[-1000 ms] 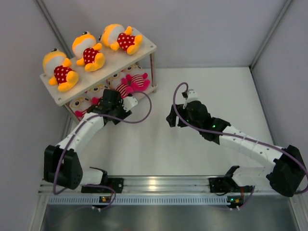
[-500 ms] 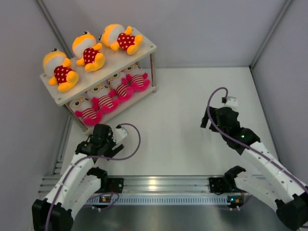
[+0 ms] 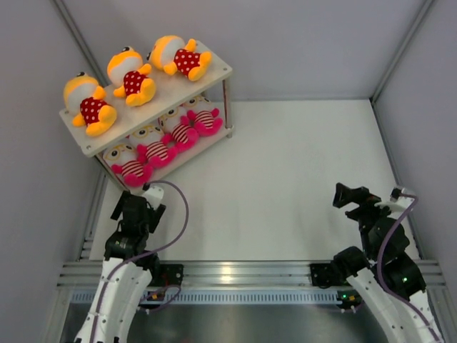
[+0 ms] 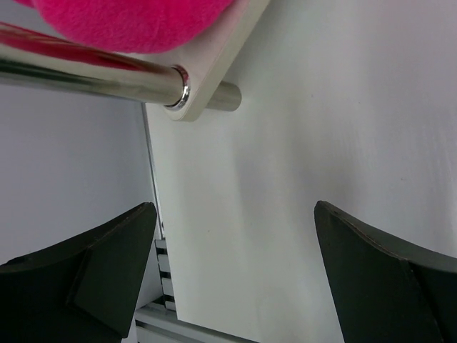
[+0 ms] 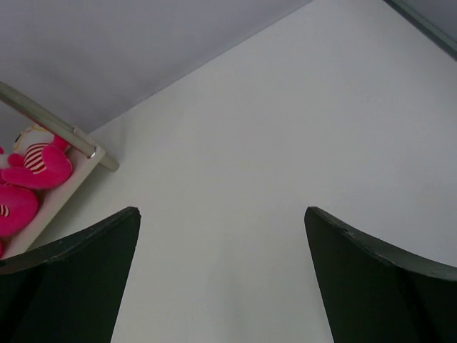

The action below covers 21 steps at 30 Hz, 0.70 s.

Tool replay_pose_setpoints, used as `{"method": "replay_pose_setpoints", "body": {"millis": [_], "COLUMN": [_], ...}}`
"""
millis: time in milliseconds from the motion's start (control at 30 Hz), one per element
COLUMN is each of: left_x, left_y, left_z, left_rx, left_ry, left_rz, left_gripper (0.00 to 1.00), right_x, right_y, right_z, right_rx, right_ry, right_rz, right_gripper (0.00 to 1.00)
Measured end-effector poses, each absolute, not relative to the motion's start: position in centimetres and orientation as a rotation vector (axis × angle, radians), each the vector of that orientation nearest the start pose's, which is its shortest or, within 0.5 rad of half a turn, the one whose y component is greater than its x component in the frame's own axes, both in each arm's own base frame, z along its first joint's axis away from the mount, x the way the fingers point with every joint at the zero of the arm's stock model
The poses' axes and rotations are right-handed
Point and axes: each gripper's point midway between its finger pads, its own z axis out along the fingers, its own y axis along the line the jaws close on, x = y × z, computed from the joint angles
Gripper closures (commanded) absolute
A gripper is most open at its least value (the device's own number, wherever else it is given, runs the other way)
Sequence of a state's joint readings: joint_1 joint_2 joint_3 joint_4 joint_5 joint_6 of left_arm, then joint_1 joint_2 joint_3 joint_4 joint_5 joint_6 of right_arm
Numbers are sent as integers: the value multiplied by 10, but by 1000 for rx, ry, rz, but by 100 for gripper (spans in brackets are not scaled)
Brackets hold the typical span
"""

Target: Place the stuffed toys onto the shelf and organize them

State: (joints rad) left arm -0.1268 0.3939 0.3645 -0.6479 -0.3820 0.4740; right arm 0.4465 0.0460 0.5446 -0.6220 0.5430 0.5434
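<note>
The shelf stands at the back left. Three orange-yellow stuffed toys in red dotted shirts lie on its top board. Several white-faced pink-limbed toys in striped shirts lie in a row on the lower board. My left gripper is open and empty, just in front of the shelf's near left corner; its wrist view shows a pink toy limb and the board corner. My right gripper is open and empty at the near right; its wrist view shows a pink toy far off.
Grey walls close the table on the left, back and right. A metal rail with both arm bases runs along the near edge. The shelf's chrome leg is close above my left fingers.
Both arms have pulled back toward their bases. The left gripper has withdrawn from the shelf's lower board, leaving the pink toys in a row there. The right gripper has moved from the middle to the near right.
</note>
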Motion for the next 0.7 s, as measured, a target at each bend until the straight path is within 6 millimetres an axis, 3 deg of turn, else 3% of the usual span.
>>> {"method": "replay_pose_setpoints", "body": {"millis": [333,700], "left_x": [184,184], "left_y": [73,74], "left_z": [96,96], "left_rx": [375,363], "left_ry": [2208,2201], "left_rz": [675,682], "left_gripper": [2,2], "right_x": [183,184], "right_y": [0,5], "right_z": [234,229], "right_rx": [531,530], "right_ry": [1568,1597], "right_rz": [277,288], "right_gripper": [1,1]}}
